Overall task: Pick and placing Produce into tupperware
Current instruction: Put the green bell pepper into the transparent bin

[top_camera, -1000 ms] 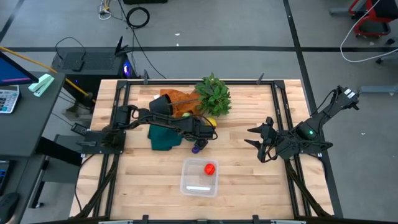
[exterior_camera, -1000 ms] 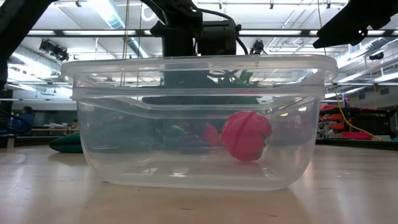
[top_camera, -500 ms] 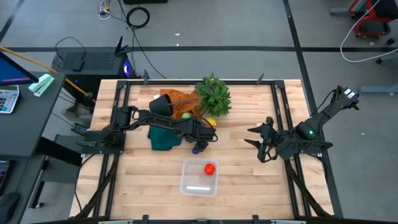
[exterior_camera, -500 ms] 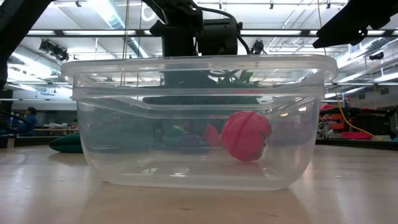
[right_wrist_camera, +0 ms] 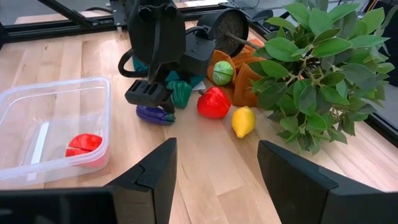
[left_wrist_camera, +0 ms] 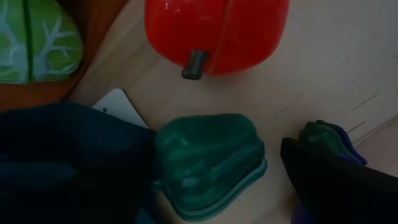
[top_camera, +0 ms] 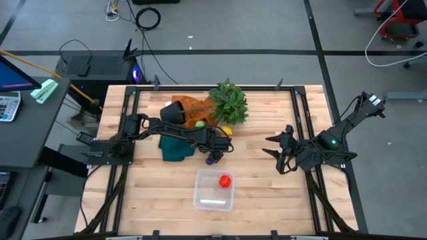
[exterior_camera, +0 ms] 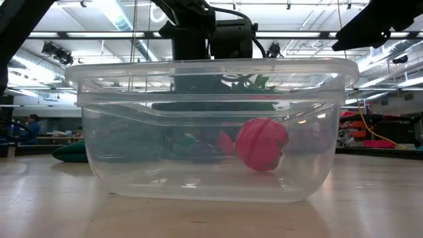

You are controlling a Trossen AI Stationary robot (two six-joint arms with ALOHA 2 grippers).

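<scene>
Barely anything moves over the last second: the left gripper point(right_wrist_camera: 152, 93) stays low over the produce cluster, just above the small purple eggplant-shaped toy point(right_wrist_camera: 155, 115) and beside the dark green toy bell pepper point(left_wrist_camera: 208, 162). Its fingers are apart, straddling the green pepper in the left wrist view, and they look to be narrowing only slightly from a moment ago, clamped on nothing yet. Judgement: a grasp is just starting, most likely on the green pepper or the purple piece; which one cannot be told.

Task status: the clear shallow rectangular plastic tub point(top_camera: 200, 197) sits near the front of the wooden table point(top_camera: 267, 193) with one round red toy tomato point(top_camera: 225, 180) already inside. Remaining outside: the red toy pepper point(right_wrist_camera: 213, 102), the yellow lemon-shaped toy point(right_wrist_camera: 243, 121), the light green cabbage-like piece point(right_wrist_camera: 223, 73) lying on the orange cloth point(right_wrist_camera: 245, 71), plus the green pepper and the purple piece. So one in, several left.

The right gripper point(top_camera: 277, 155) waits well apart at the table's right side, fingers partly apart, holding nothing, unchanged. The bushy green leafy plant point(top_camera: 229, 101) and the tipped black pot point(right_wrist_camera: 227, 26) stay untouched.
</scene>
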